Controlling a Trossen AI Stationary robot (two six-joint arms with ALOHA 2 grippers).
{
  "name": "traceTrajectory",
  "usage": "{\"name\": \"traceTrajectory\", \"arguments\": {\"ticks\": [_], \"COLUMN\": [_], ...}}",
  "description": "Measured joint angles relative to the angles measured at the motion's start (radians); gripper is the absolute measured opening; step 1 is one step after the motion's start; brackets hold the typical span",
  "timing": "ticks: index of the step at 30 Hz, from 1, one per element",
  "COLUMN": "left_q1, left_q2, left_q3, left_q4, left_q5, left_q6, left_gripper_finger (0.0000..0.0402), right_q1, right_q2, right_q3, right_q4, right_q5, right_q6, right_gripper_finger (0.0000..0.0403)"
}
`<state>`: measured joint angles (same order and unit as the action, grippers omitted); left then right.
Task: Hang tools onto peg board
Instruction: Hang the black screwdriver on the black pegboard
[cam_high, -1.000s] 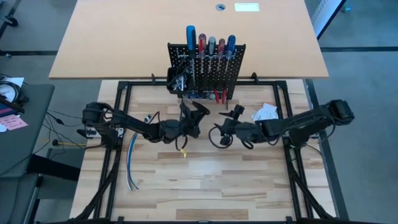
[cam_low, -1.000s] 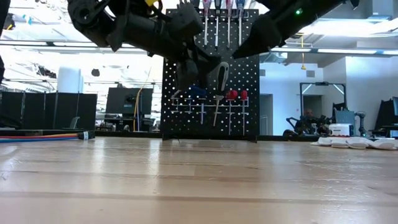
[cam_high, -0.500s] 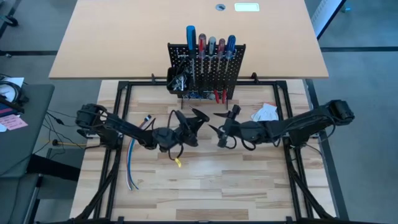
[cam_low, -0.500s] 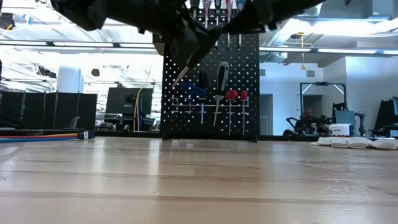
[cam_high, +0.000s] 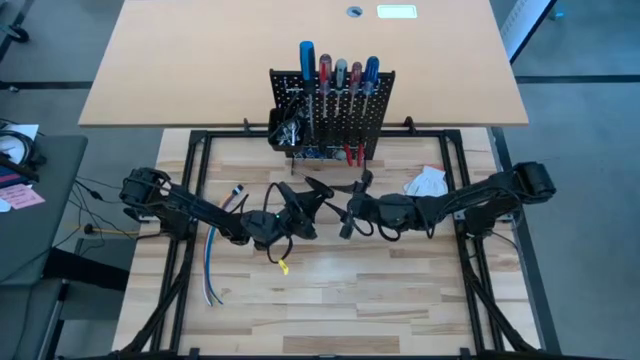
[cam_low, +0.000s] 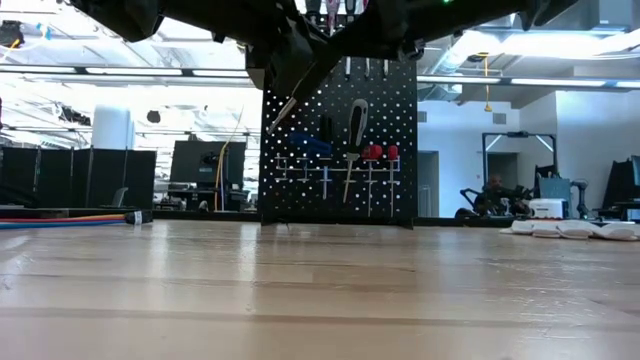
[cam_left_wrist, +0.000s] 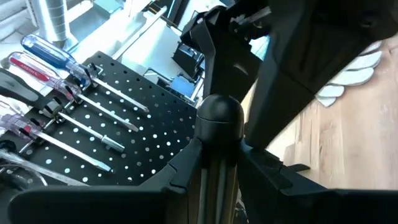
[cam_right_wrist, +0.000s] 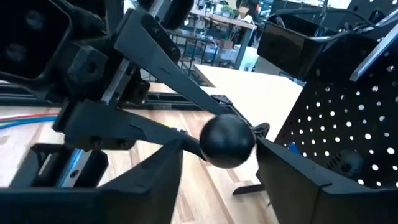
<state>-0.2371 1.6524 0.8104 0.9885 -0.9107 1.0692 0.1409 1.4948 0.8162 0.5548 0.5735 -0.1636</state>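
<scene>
Screwdriver (cam_left_wrist: 219, 134) black-handled, shaft slanting down — left fingers (cam_left_wrist: 180, 174) clamp it; right fingers (cam_right_wrist: 155, 180) straddle handle.

Counter (cam_low: 320, 290): pale wood planks, smooth, satin sheen. Peg board (cam_left_wrist: 149, 134): black perforated metal, matt. Screwdrivers (cam_left_wrist: 68, 93) on it: bright steel shafts, glossy translucent plastic handles. Held black-handled tool (cam_right_wrist: 228, 142): glossy rounded black plastic end.

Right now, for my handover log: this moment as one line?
phase: mid-air handover | left gripper: shut on black-handled screwdriver | right gripper: open, straddling its round handle end | black perforated metal peg board: screwdriver not yet hung
</scene>
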Motion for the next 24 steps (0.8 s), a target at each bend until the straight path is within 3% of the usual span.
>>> {"name": "traceTrajectory", "arguments": {"ticks": [7,15,19,24], "left_q1": [-0.008,-0.017,-0.027,-0.075], "left_q2": [0.000,0.000,0.000,0.001], "left_q3": [0.000,0.000,0.002,0.001], "left_q4": [-0.003,-0.031,-0.124,-0.318], "left_q5": [-0.006,-0.015,-0.069,-0.211], "left_q6": [0.000,-0.027,-0.092,-0.215], "left_gripper_finger": [0.0082,0.0085,0.0121,0.0183], "right_q1": [-0.001,-0.002,-0.004,-0.014], "right_q2": [-0.008,-0.008,-0.008,-0.009], "right_q3": [0.000,0.000,0.038,0.164], "right_q4": [0.013,0.007,-0.089,-0.316], "right_q5": [0.002,0.000,0.000,0.025], "right_q6": [-0.010,-0.020,-0.021,-0.002], "right_gripper_finger": [0.0128,0.0113,0.0112,0.0111]}}
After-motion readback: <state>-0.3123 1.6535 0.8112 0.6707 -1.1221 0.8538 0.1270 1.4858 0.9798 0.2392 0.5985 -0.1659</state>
